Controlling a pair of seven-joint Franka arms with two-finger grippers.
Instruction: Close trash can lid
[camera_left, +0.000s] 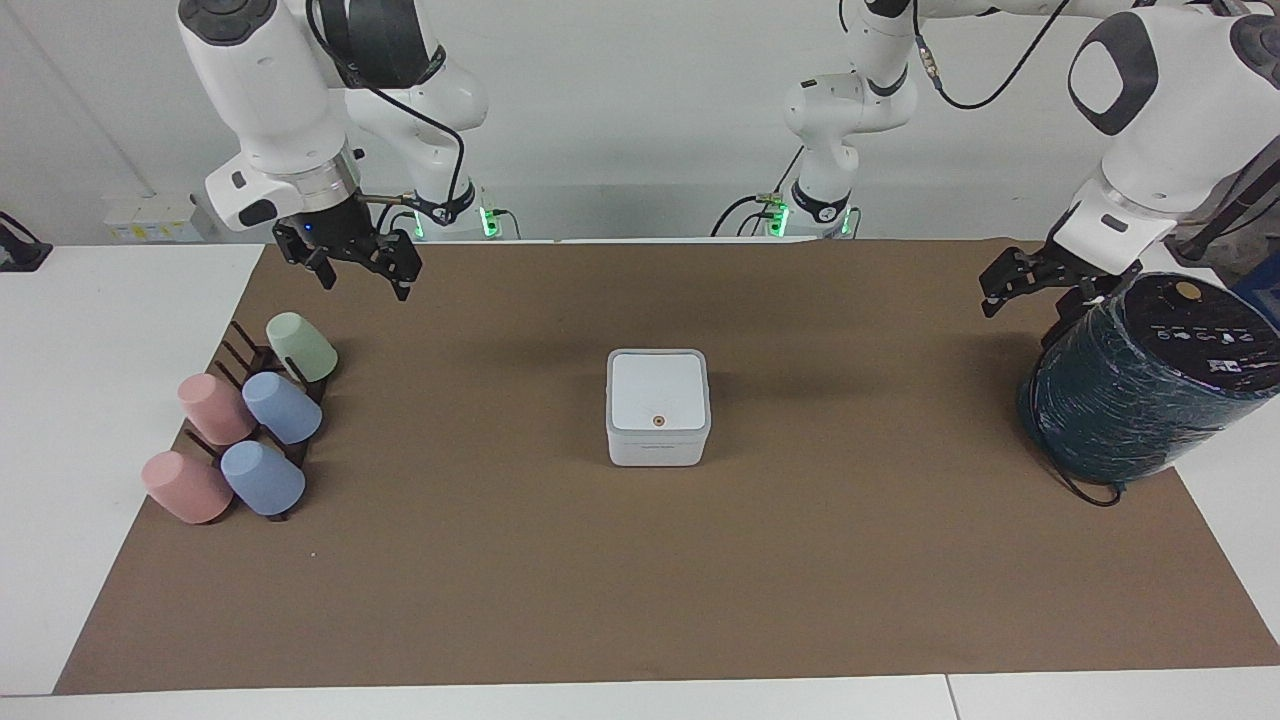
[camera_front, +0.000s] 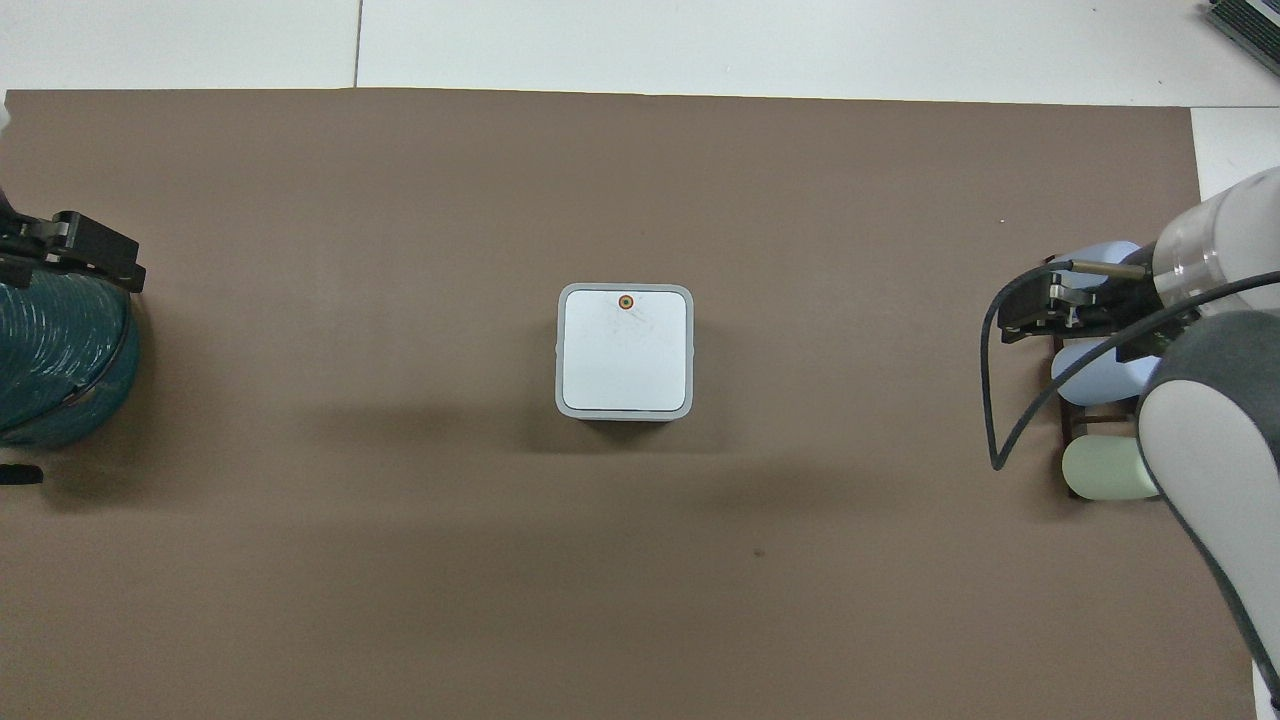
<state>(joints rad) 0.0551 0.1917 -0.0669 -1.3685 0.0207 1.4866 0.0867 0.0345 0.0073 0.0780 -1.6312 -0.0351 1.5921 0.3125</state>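
Note:
The small white trash can (camera_left: 655, 449) stands in the middle of the brown mat. Its lid (camera_left: 658, 388) lies flat and shut on it, orange dot up; in the overhead view the lid (camera_front: 625, 350) sits flush inside the can's rim (camera_front: 560, 352). My left gripper (camera_left: 1022, 290) hangs open and empty in the air beside the top of the dark teal cylinder, well apart from the can; it also shows in the overhead view (camera_front: 100, 262). My right gripper (camera_left: 364, 272) hangs open and empty above the cup rack; in the overhead view it is over the rack too (camera_front: 1022, 320).
A large dark teal wrapped cylinder (camera_left: 1140, 390) stands at the left arm's end of the mat, a black cord at its foot. A dark rack with several pastel cups (camera_left: 282, 407) lies at the right arm's end. The brown mat (camera_left: 640, 580) covers most of the table.

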